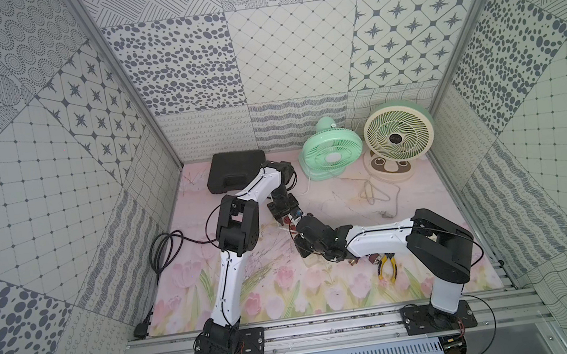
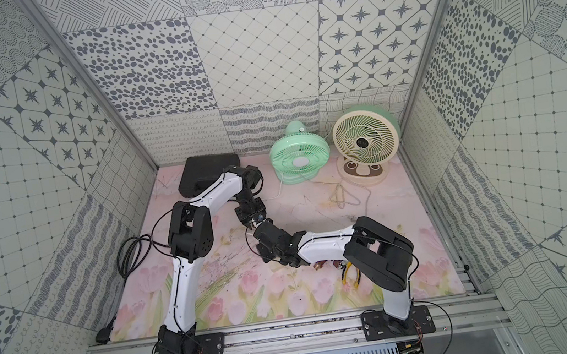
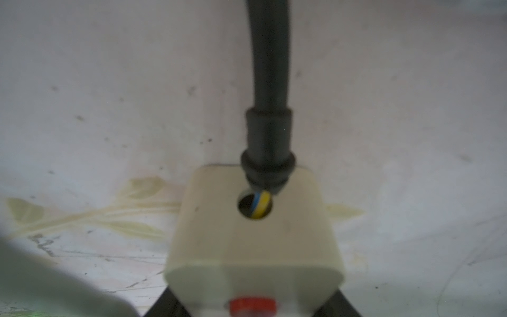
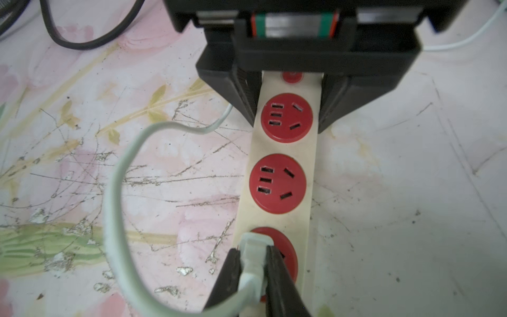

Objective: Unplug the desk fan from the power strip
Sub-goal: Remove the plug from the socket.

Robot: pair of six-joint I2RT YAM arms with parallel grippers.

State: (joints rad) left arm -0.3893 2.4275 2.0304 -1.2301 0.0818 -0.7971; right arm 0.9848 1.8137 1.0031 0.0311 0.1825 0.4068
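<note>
While the left gripper (image 4: 288,123) is clamping the power strip (image 4: 284,153) across its width, one finger on each long side at the end with the small red button (image 4: 293,76), the right gripper (image 4: 253,250) is pinching a white plug (image 4: 253,270) narrowly between its fingers. That plug is sitting in the third red socket (image 4: 288,247) counting from the left gripper; how deep its prongs are seated I cannot tell. Two empty red sockets are lying between the two grippers. A white cord (image 4: 115,192) is looping away from the plug, out to one side of the right gripper, across the flowered mat (image 4: 411,192). Seen from the left wrist, the strip's black cord (image 3: 270,82) is running straight out ahead of the left gripper from the strip's end. In a top view, a green fan (image 1: 332,153) is standing well beyond both grippers, by the back wall.
</note>
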